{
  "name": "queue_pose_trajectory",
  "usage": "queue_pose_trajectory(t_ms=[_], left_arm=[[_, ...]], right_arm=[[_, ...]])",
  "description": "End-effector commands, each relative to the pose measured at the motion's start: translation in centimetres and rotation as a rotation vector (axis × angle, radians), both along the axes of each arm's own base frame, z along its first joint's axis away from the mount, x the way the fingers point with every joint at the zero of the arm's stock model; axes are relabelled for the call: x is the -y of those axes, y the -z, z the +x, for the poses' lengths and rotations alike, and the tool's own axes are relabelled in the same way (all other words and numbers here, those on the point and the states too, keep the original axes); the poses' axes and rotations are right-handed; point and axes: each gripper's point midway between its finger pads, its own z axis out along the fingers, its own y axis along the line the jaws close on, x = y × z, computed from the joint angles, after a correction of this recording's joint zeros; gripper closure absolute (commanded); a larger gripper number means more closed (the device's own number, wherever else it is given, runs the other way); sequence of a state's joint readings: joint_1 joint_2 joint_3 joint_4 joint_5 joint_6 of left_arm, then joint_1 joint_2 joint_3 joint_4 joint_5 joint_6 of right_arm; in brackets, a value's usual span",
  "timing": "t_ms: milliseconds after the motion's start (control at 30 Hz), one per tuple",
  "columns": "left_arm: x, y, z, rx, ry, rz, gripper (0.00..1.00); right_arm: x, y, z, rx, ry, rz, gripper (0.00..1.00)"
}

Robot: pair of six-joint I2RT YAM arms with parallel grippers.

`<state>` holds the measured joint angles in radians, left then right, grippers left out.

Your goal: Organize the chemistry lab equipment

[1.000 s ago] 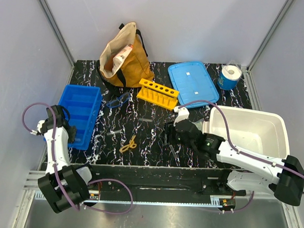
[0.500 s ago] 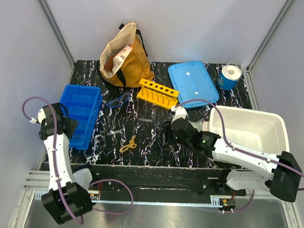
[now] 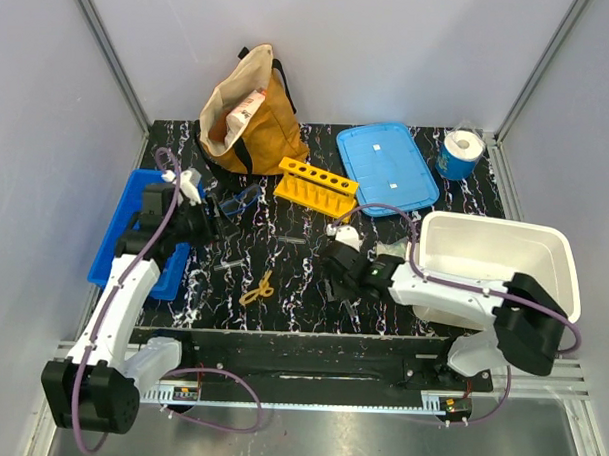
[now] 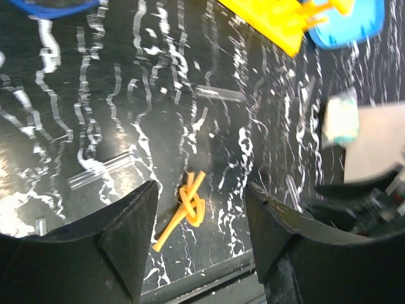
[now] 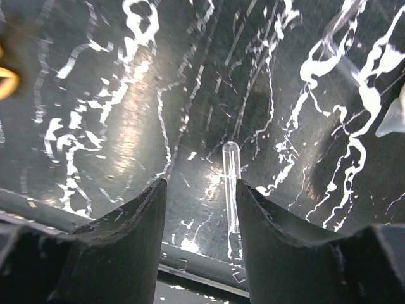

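The right end effector (image 5: 200, 190) is open and empty, with a clear tube (image 5: 231, 168) lying on the bench (image 5: 114, 107) between its fingers. The left end effector (image 4: 201, 193), likewise open and empty, faces the yellow loop (image 4: 188, 208).

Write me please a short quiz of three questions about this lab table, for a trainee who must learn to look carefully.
1. True or false: the safety goggles lie inside the white bin.
2. In the right wrist view, what lies on the table between the open fingers of the right gripper?
A. a thin clear tube
B. a paper roll
C. a glove
3. Which small item shows between the fingers of the left gripper in the left wrist view?

Key:
1. False. They lie on the table.
2. A.
3. The yellow looped piece.
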<state>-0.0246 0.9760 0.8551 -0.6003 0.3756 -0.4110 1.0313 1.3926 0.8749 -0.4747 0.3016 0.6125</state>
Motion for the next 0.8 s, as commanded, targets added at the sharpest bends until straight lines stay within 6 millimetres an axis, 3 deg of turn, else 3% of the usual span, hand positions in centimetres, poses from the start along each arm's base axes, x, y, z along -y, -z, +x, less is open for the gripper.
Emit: queue_pose_trajectory(t_ms=[0, 67, 300, 600, 767], left_arm=[[3.1, -0.9, -0.1, 0.109, 0.195, -0.008, 0.38], [3.2, -0.2, -0.4, 0.085, 0.192, -0.014, 0.38], [2.5, -0.7, -0.4, 0.113, 0.142, 0.018, 0.39], [1.9, -1.0, -0.7, 0.13, 0.109, 0.045, 0.39], [1.9, -1.0, -0.8, 0.135, 0.107, 0.052, 0.39]], right_arm=[[0.8, 1.6, -0.5, -0.059, 0.042, -0.069, 0.47], [1.4, 2.1, -0.4, -0.061, 0.053, -0.099, 0.48], [2.4, 3.3, 0.8, -0.116, 0.063, -0.159, 0.51], [0.7, 3.8, 1.2, -0.204, -0.038, -0.156, 0.54], [1.1, 4.9, 1.0, -0.24, -0.041, -0.215, 0.56]])
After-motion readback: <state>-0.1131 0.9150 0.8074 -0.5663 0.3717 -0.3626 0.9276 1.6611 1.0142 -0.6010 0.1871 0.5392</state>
